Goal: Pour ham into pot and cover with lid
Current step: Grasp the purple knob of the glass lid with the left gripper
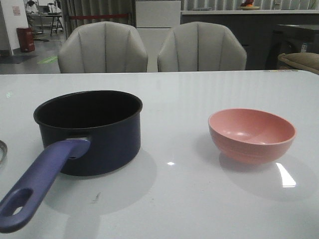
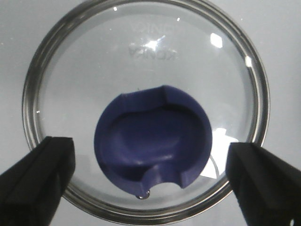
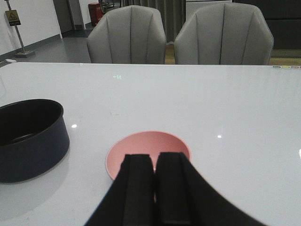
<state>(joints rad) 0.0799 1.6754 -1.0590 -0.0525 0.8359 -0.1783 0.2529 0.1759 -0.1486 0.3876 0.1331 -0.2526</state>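
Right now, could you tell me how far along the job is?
Nothing looks done: the pot stands uncovered and the pink bowl sits apart on the table. The open left gripper hovers over the lid; the right gripper is shut. Pouring and covering remain.

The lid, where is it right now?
The lid lies flat on the table under the open left tool; in the front view only its rim shows, left of the pot.

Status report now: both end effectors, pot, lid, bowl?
Left end effector open above lid, knob between fingers. Right end effector shut, empty, near pink bowl. Pot uncovered. No ham visible. Nothing blocking.
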